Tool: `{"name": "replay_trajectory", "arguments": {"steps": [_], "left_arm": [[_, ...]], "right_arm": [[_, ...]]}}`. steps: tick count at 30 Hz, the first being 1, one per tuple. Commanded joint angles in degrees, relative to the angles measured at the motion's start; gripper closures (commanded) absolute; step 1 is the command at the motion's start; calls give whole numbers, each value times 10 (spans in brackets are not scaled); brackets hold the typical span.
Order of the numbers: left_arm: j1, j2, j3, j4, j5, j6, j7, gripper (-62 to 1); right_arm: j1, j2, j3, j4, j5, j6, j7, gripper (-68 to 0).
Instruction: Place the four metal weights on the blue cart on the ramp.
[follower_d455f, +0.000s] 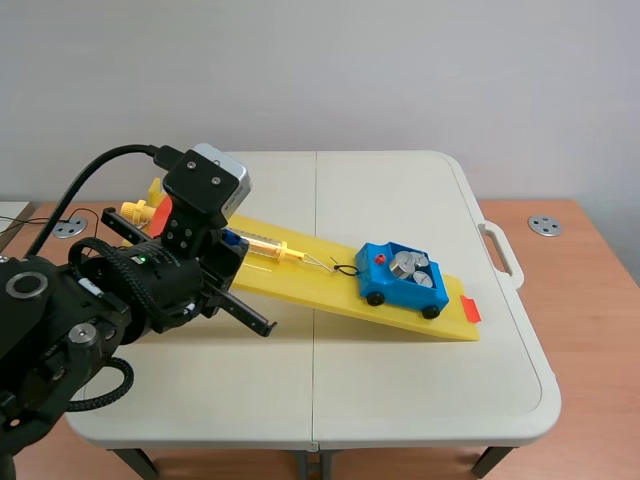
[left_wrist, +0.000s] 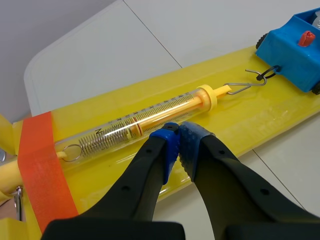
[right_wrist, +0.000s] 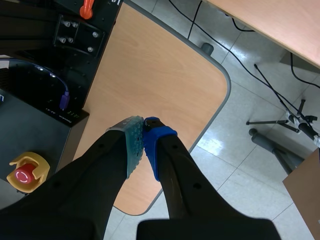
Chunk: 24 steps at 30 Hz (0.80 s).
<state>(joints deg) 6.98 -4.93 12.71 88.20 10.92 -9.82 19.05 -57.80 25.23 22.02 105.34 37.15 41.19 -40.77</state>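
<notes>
The left arm (follower_d455f: 110, 290) hides the top of the ramp (follower_d455f: 320, 290). The left tool (left_wrist: 180, 136), just beside the spring scale (left_wrist: 145, 116), and the right tool (right_wrist: 143, 129) are both closed and empty.

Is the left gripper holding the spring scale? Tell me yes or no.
No, the left gripper is shut on nothing, its pads meeting beside the spring scale.

The ramp (follower_d455f: 320, 292) is lying across the middle of the table (follower_d455f: 420, 390), sloping down toward the right. The cart (follower_d455f: 384, 284) is sitting on its lower part, with the weights (follower_d455f: 406, 264) resting inside it. A spring scale (left_wrist: 150, 115) is lying along the ramp left of the cart (its hook (left_wrist: 239, 89) is reaching the cart's end). The left gripper (left_wrist: 178, 135) is hanging just beside the scale, on the near side.
</notes>
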Motion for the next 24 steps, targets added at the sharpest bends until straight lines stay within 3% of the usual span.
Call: {"name": "replay_trajectory", "arguments": {"steps": [1,9,22,24], "left_arm": [[-13,5,-15,61,-21,31,-61,-29],[-6,1,-15,80,-31,28,-29,-29],[160,-50,-15,267,-81,11,55,-33],[192,-55,-15,290,-82,11,66,-70]], "right_arm": [[7,17,28,49,42,15,39,-6],[37,17,28,49,40,15,57,-6],[188,17,28,49,41,15,131,-10],[208,17,28,49,45,15,131,-57]]}}
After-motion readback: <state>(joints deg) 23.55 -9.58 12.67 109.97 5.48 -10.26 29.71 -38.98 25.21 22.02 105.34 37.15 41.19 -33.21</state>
